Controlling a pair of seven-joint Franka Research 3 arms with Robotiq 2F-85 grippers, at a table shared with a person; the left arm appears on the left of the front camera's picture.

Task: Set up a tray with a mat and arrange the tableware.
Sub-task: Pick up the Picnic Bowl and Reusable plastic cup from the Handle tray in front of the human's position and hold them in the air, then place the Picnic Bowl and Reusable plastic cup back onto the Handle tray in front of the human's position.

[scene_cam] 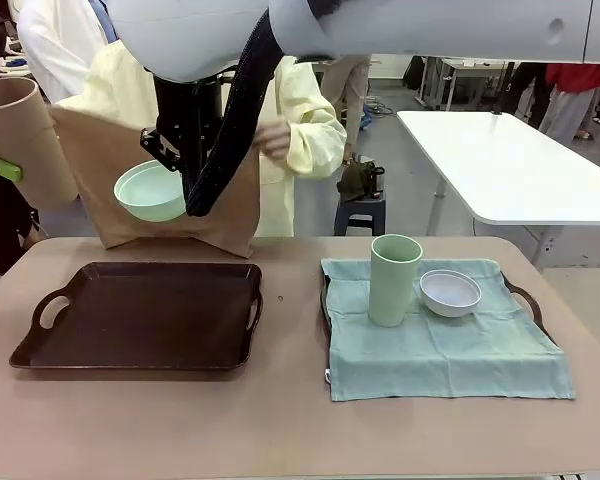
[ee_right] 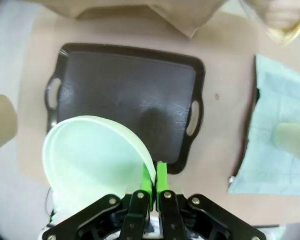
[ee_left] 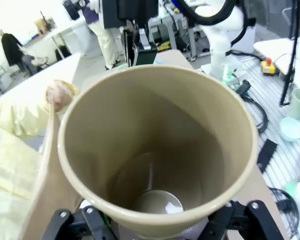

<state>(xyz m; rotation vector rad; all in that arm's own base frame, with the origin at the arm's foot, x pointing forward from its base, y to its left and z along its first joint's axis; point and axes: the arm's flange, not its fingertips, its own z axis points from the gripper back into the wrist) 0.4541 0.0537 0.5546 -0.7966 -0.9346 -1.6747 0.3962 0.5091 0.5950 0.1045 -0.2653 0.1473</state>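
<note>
Table: you are looking at a tan table (scene_cam: pixel 290 420), with a white table (scene_cam: pixel 510 165) sitting farther back in the room.
Dark tray: you are seeing a dark tray (scene_cam: pixel 145 315) lying bare on the left side of the table.
Mat: a pale green mat (scene_cam: pixel 440 345) is lying over a second tray (scene_cam: pixel 525 300) on the right side; only that tray's handles are peeking out.
Sage green cup: the sage green cup (scene_cam: pixel 394 280) is standing upright on the mat.
White bowl: the white bowl (scene_cam: pixel 450 292) is sitting on the mat, just beside the cup, on its right.
Right gripper: your right gripper (ee_right: pixel 153 184) is hanging above the dark tray, its green pads (ee_right: pixel 161 177) pressing together on the rim of the mint green bowl (scene_cam: pixel 150 190).
Left gripper: your left gripper (ee_left: pixel 155 227) is holding the tan cup (ee_left: pixel 157 150) up at the far left, jaws spread wide around its base, mouth tilting toward the camera.
Person: a person in a yellow gown (scene_cam: pixel 305 130) is holding up a tan cloth (scene_cam: pixel 95 170) behind the table.
</note>
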